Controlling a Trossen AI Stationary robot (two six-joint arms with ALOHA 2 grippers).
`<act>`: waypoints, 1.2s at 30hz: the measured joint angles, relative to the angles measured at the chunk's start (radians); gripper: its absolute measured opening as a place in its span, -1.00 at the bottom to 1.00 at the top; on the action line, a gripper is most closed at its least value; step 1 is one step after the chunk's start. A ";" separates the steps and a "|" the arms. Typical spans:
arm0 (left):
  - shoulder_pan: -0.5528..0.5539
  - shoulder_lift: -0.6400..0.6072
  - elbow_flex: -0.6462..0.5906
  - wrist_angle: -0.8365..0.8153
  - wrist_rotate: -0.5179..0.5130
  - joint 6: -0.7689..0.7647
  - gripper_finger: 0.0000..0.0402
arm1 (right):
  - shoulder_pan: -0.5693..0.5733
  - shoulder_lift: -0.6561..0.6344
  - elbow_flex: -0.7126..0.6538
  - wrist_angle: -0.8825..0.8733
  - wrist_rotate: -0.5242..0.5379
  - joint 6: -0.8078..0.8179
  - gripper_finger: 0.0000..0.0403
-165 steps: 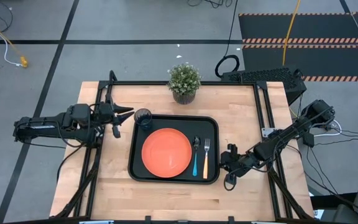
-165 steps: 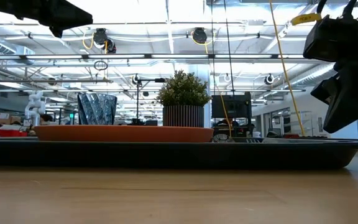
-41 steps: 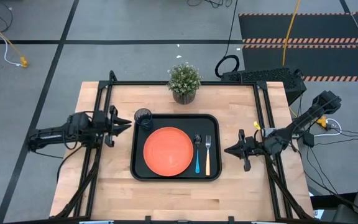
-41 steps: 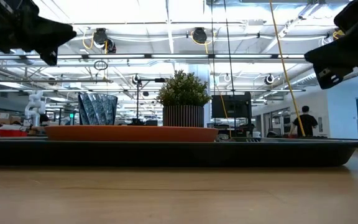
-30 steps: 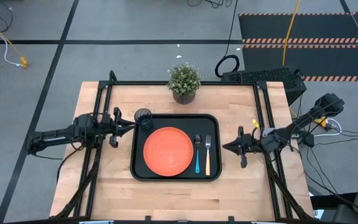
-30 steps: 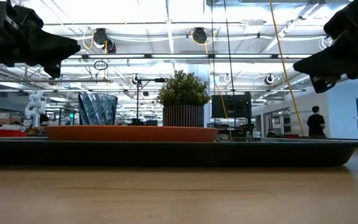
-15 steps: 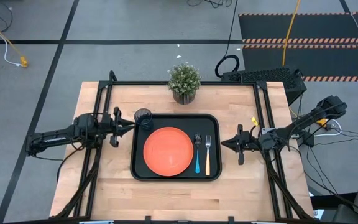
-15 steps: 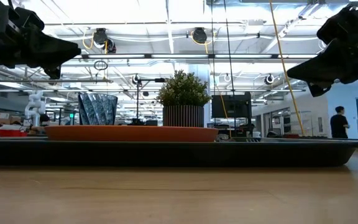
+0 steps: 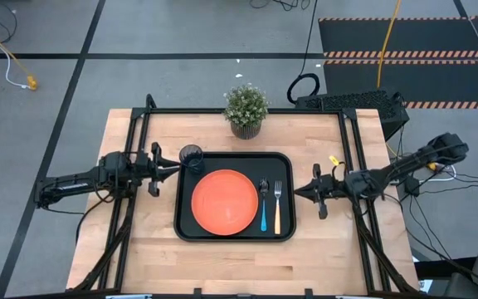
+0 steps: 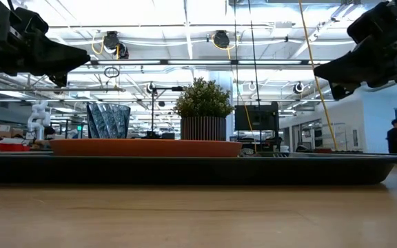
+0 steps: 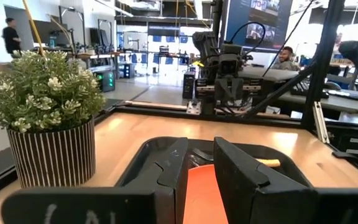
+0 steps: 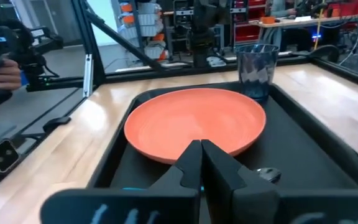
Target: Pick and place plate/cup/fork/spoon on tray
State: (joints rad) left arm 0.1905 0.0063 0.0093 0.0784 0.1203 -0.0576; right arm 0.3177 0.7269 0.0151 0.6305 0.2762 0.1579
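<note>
One plate [image 9: 223, 202], cup [image 9: 191, 155], fork [image 9: 276, 208], spoon [image 9: 263, 205]

floor [image 9: 181, 33]: grey, black tape lines | ceiling lights [image 10: 185, 14]: bright | workbenches [image 12: 291, 18]: behind | person [image 10: 395, 134]: far

Counter [image 9: 231, 257]: pale wood, butcher-block strips, satin finish, smooth. Black metal framing along its edges.
Tray [image 9: 186, 224]: black plastic, matt, slight sheen on the rim.
Plate [image 9: 223, 202] on tray: orange, smooth, matt plastic look, soft highlight inside.
Cup [image 12: 257, 70] at tray corner: smoky translucent plastic or glass, faceted, glossy.
Fork [image 9: 276, 206] beside plate: shiny metal tines, matt orange-tan handle.
Spoon [image 9: 263, 203] beside fork: dark polished bowl, bright blue smooth handle.
Plant pot [image 11: 53, 155] beyond tray: ribbed, striped black-and-white, matt.
Fingers [image 11: 232, 168]: dark matt plastic, lightly scuffed.
</note>
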 joint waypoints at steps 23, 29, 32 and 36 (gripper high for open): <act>0.000 0.000 0.001 -0.017 -0.042 -0.032 -0.61 | -0.109 -0.299 0.000 -0.336 -0.044 -0.020 -1.00; 0.000 0.000 0.001 -0.017 -0.041 -0.030 -0.61 | -0.109 -0.351 0.000 -0.391 -0.044 -0.032 -1.00; 0.000 0.000 0.001 -0.017 -0.039 -0.030 -0.61 | -0.109 -0.386 0.000 -0.426 -0.045 -0.024 -1.00; 0.000 0.000 0.001 -0.016 -0.039 -0.030 -0.61 | -0.109 -0.451 0.000 -0.493 -0.045 -0.015 -1.00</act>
State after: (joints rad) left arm 0.1902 0.0063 0.0101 0.0620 0.0818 -0.0872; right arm 0.2089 0.2763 0.0151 0.1378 0.2316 0.1431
